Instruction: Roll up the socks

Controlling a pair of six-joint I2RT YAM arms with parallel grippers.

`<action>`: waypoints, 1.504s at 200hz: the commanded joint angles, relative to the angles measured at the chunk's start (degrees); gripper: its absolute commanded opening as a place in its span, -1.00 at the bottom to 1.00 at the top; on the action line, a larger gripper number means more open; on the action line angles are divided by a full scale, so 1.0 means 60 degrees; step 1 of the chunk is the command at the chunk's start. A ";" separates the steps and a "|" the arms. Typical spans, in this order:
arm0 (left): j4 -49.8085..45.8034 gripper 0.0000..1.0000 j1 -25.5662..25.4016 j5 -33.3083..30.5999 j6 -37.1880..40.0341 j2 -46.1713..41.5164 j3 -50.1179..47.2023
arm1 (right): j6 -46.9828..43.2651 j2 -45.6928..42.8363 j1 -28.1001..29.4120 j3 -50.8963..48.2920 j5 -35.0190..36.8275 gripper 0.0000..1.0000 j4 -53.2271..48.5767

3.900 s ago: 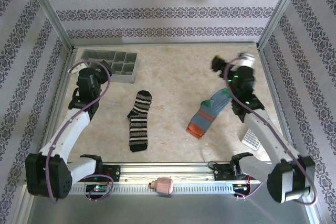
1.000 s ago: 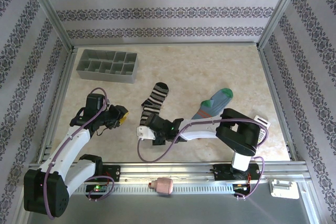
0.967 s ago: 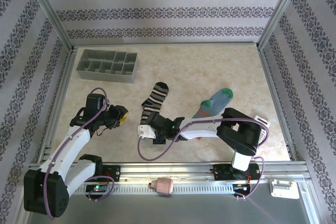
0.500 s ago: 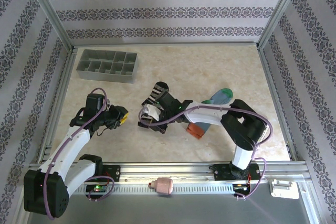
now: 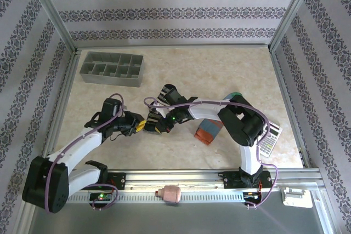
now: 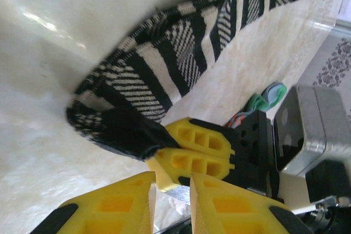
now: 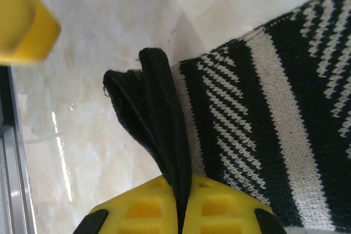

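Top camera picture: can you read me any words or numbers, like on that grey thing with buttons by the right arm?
No text here can be read.
Grey keypad: it has rows of keys, but their marks are too small to read.
Black striped sock: just stripes, no words or label showing.

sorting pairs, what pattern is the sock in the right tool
The sock is black with white stripes; right wrist view shows it best.

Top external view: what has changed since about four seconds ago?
The right gripper swung left and clamped the cuff of the black sock, pulling the sock farther back and rightward, bunched. The left gripper moved right, up to that cuff. The blue-grey sock and grey tray stayed put.
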 commanded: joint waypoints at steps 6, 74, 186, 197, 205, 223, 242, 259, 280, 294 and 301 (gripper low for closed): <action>0.1840 -0.61 -0.0506 -0.0433 -0.0839 0.0603 -0.0168 | 0.0252 0.0437 -0.0075 0.0429 -0.0096 -1.00 -0.0453; 0.2642 -0.72 -0.0810 -0.0471 -0.1096 0.1947 -0.0128 | 0.0640 0.0775 -0.0243 0.0573 0.0188 -1.00 -0.0455; 0.1860 -0.84 -0.0793 -0.1300 -0.0359 0.3873 0.0640 | -0.0466 -0.0237 -0.0086 -0.0307 0.1384 -0.35 -0.0073; 0.1395 -0.84 -0.0801 -0.1417 -0.0334 0.3764 0.0663 | -0.1067 -0.0919 0.0079 -0.0821 0.2031 -0.16 0.0436; 0.1091 -0.84 -0.0792 -0.1530 -0.0271 0.3686 0.0699 | -0.1710 -0.1507 0.0272 -0.1316 0.2558 -0.09 0.0883; 0.0695 -0.83 -0.0783 -0.1578 -0.0160 0.3702 0.0862 | -0.3540 -0.2621 0.0997 -0.2285 0.4114 0.05 0.1773; 0.0723 -0.83 -0.0804 -0.1491 -0.0169 0.3874 0.1038 | -0.5124 -0.3097 0.1752 -0.2869 0.5723 0.16 0.2279; 0.0557 -0.83 -0.0782 -0.1505 -0.0111 0.3978 0.1217 | -0.6014 -0.2986 0.2209 -0.2838 0.6700 0.16 0.2306; 0.0407 -0.83 -0.0782 -0.1447 -0.0041 0.4104 0.1332 | -0.6880 -0.2517 0.2621 -0.2614 0.7570 0.15 0.2578; 0.0388 -0.83 -0.0783 -0.1401 -0.0046 0.4159 0.1368 | -0.7096 -0.2068 0.2734 -0.2314 0.7909 0.13 0.2661; 0.0380 -0.83 -0.0779 -0.1383 -0.0041 0.4194 0.1372 | -0.7157 -0.1848 0.2744 -0.2154 0.8026 0.12 0.2669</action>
